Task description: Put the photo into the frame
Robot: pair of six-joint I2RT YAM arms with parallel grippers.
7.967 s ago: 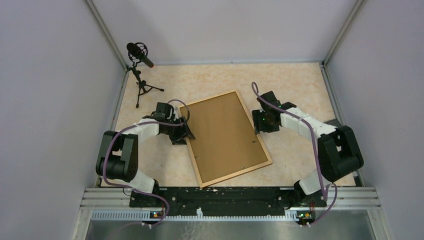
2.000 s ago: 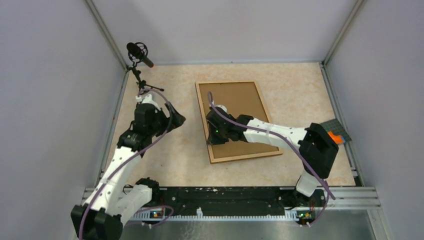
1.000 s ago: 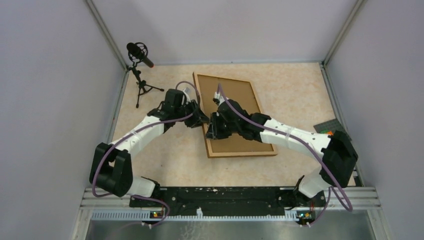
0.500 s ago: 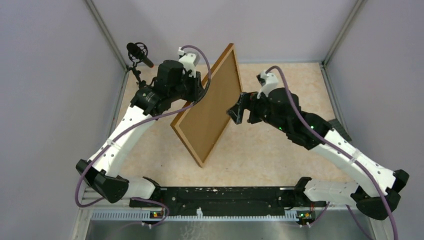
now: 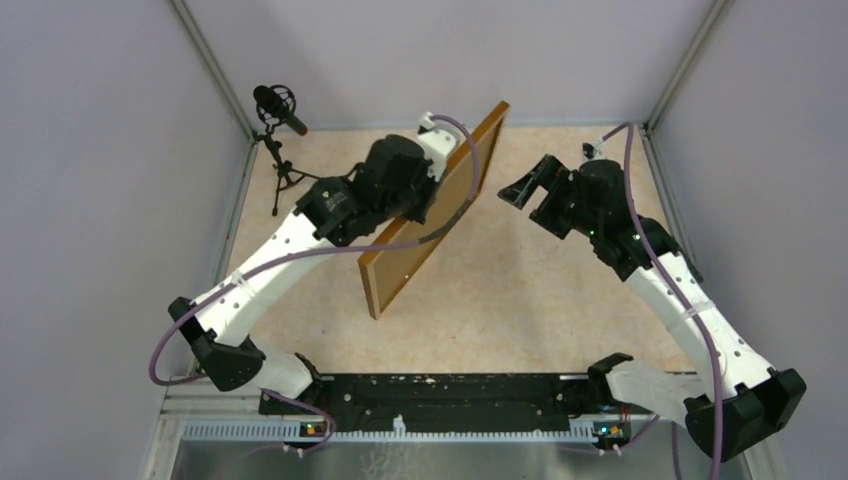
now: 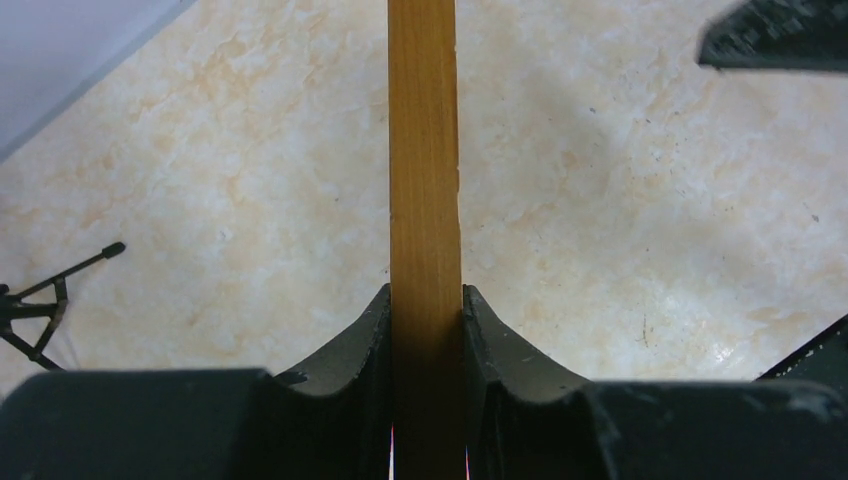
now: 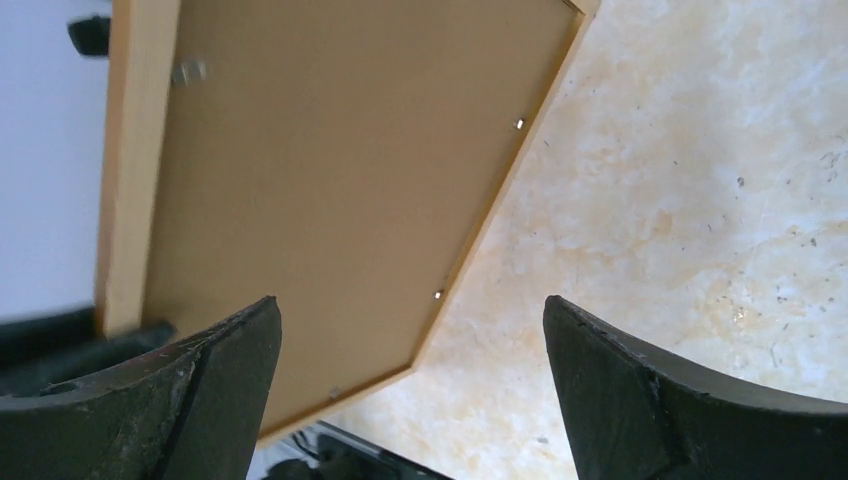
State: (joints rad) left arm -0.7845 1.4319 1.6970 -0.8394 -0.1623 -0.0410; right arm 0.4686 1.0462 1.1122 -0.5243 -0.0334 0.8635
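The frame (image 5: 415,255) of light wood is off the table and turned on edge, tilted, its brown backing side facing right. My left gripper (image 5: 432,188) is shut on its upper long rail. In the left wrist view that rail (image 6: 424,150) runs straight up between both fingers (image 6: 372,330), which press against it, with my left gripper (image 6: 426,310) closed around it. My right gripper (image 5: 528,178) hangs open to the right of the frame, apart from it. The right wrist view shows the backing side (image 7: 340,170) with small metal tabs beyond my open right gripper (image 7: 410,305). The photo is hidden.
A microphone on a small tripod (image 5: 280,110) stands at the back left corner; one tripod leg (image 6: 50,300) shows in the left wrist view. Grey walls close in the marbled table (image 5: 560,290) on three sides.
The frame went from lying flat to lifted on edge in my left gripper. My right gripper let go of it, opened wide and drew back to the right.
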